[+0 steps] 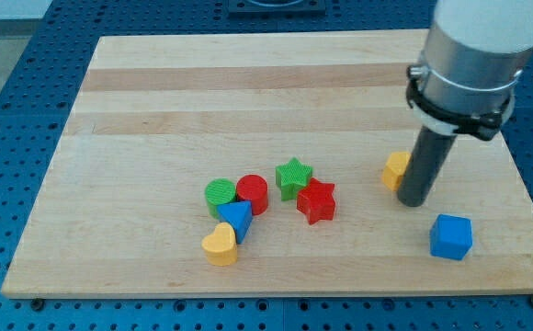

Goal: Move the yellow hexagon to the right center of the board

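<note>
One yellow hexagon (395,170) sat on the board (156,110) toward the view's right, partly hidden behind my rod. My tip (413,201) held nothing and pressed against the hexagon's right side, with a blue block (451,237) near it lower right. Well apart at the left sat a green star (293,176), red star (317,201), red cylinder (253,193), green cylinder (219,196), blue triangle (235,217) and yellow heart (219,245).

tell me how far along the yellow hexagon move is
Mostly done: the yellow hexagon already sits toward the board's right side, about mid-height. In hand: my tip stands right against the hexagon's right side, partly hiding it. Left: perhaps a short nudge further toward the view's right edge. The blue block lies apart, lower right.
</note>
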You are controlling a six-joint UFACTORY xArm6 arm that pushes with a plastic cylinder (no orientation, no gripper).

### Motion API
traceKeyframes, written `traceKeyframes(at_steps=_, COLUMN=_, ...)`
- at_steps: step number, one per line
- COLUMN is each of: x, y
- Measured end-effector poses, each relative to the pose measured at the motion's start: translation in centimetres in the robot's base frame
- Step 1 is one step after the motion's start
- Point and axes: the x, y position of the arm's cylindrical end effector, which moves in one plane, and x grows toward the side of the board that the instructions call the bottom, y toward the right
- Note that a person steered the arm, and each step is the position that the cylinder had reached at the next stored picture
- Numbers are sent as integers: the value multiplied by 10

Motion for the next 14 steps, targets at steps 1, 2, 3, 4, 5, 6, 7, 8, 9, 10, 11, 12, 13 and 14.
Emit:
traceKeyframes(at_steps=1, x=-19, y=-5)
traceKeyframes(at_steps=2, x=-22, y=-30)
traceKeyframes(at_steps=3, x=-28, y=-60)
traceKeyframes(at_steps=4, x=-48, y=-64)
traceKeyframes(at_steps=5, x=-62, y=-47)
traceKeyframes(at_steps=6, x=-61, y=-32)
traceKeyframes(at_steps=7, x=-47, y=-32)
traceKeyframes(at_steps=8, x=-31, y=-32)
traceKeyframes(at_steps=9, x=-38, y=-22)
traceKeyframes(at_steps=10, x=-50, y=2)
traceKeyframes(at_steps=11, x=-56, y=26)
traceKeyframes(at_steps=12, x=-63, y=35)
traceKeyframes(at_steps=13, x=-74, y=35)
traceKeyframes(at_steps=14, x=-74, y=41)
